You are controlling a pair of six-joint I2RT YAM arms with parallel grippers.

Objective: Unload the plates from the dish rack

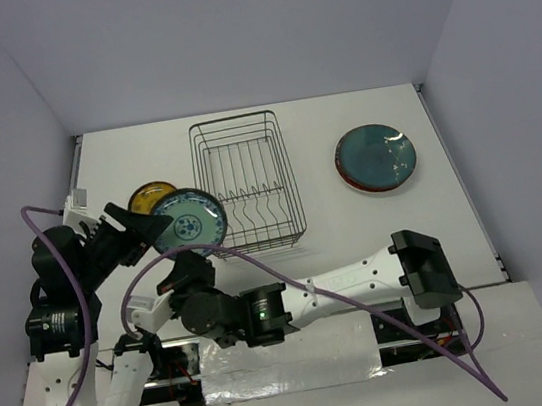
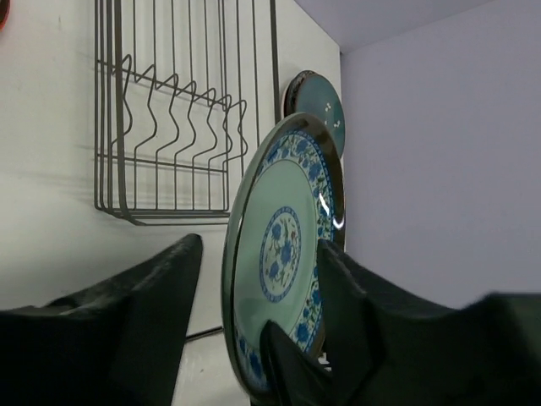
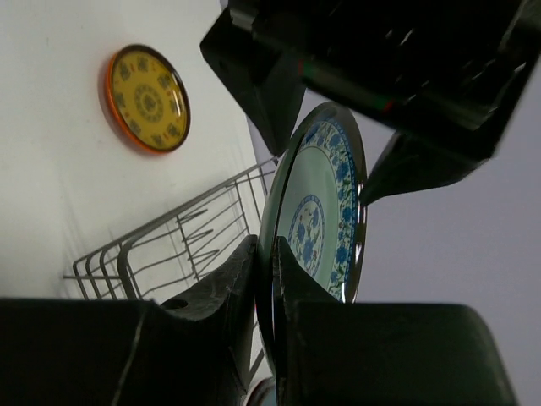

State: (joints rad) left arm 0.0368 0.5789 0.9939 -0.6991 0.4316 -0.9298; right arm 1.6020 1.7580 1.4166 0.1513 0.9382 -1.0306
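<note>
1. Blue-patterned plate: pale green, blue floral border and centre; rim clenched in my right pincer.
2. My left pincer: released, its fingers on either side of the same plate.
3. Wire dish rack: just beyond both pincers.
4. Yellow plate, orange rim: beside my left pincer.
5. Teal plate: past the rack, well apart.

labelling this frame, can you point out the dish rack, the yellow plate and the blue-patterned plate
dish rack (image 1: pixel 255 193): top view, on its divider prongs
yellow plate (image 3: pixel 148 100): right wrist view, centre of its face
blue-patterned plate (image 2: pixel 281 247): left wrist view, its centre medallion
</note>
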